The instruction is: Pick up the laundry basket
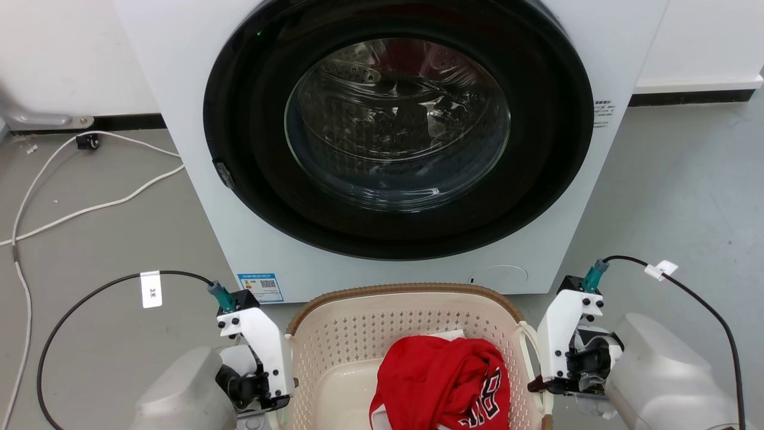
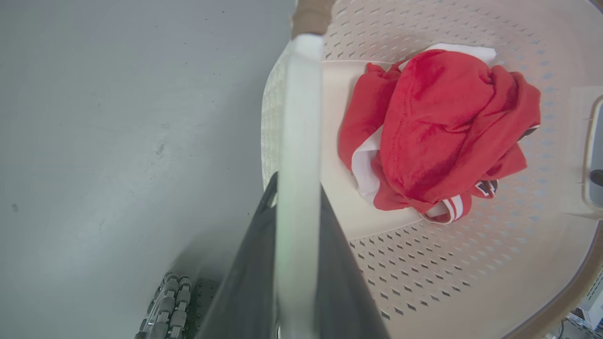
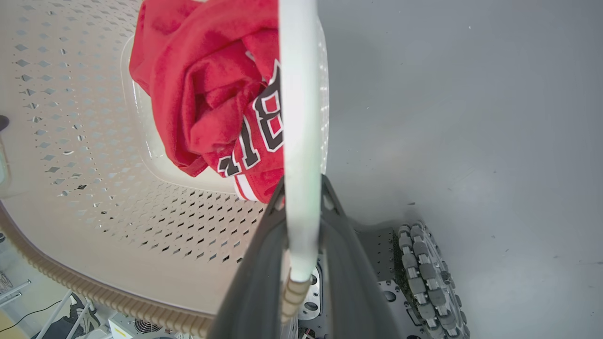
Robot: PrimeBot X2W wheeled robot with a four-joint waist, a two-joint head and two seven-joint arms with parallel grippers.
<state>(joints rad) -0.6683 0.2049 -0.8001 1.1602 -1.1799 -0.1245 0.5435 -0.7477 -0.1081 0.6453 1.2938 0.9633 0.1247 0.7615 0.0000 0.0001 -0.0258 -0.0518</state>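
The laundry basket point(image 1: 406, 291) is cream with perforated sides and a brown woven-look rim, and it sits low in the head view just in front of the washing machine. A crumpled red jersey point(image 1: 441, 376) lies inside it. My left gripper point(image 1: 280, 399) is at the basket's left side. In the left wrist view its dark fingers point(image 2: 254, 263) are shut on the white side handle point(image 2: 301, 117). My right gripper point(image 1: 540, 385) is at the right side. The right wrist view shows that gripper point(image 3: 303, 186) shut on the other white handle point(image 3: 297, 94). Whether the basket touches the floor I cannot tell.
The white washing machine point(image 1: 394, 143) stands close behind the basket with its round glass door closed. A white cable point(image 1: 89, 209) trails over the grey floor at the left. My base's wheels point(image 3: 424, 273) are to the left and right of the basket.
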